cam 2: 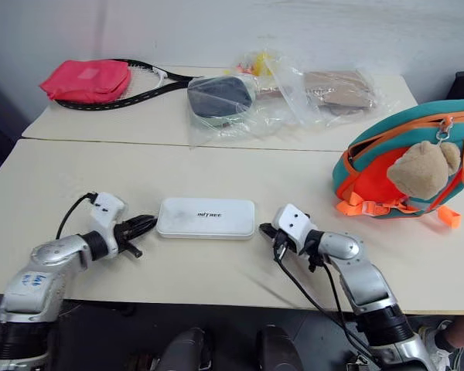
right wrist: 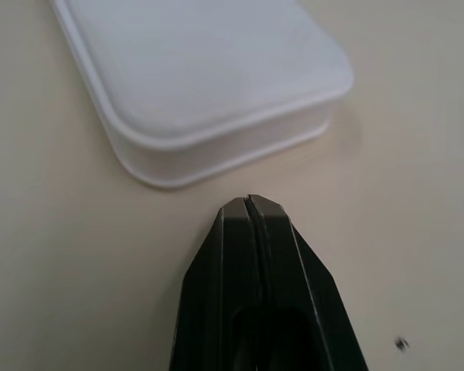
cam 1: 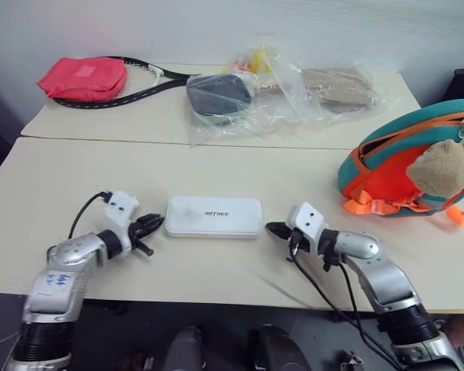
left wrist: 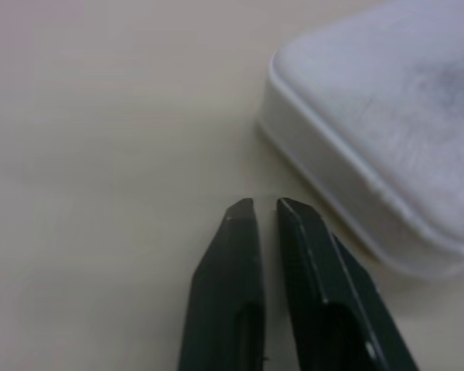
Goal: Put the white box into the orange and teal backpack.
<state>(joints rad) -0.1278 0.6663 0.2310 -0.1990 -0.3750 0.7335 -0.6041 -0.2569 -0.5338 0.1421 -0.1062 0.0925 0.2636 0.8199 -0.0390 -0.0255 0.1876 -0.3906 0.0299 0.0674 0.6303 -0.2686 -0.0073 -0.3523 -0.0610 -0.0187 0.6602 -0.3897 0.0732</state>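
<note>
While the table (cam 1: 77,178) stretched pale before me, the orange and teal backpack (cam 1: 387,174) lay on its right side, well apart from the white box (cam 1: 213,216), which lay flat near the front edge between my hands. My left gripper (cam 1: 156,224) sat just beside the box's left end, fingers slightly parted and holding nothing, and my right gripper (cam 1: 274,229) sat just off its right end, fingers pressed together and empty.

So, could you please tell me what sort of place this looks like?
Probably an indoor lab or test room: two plain beige tables pushed against a bare white wall, laid out with assorted props such as a racket and bagged items.
</note>
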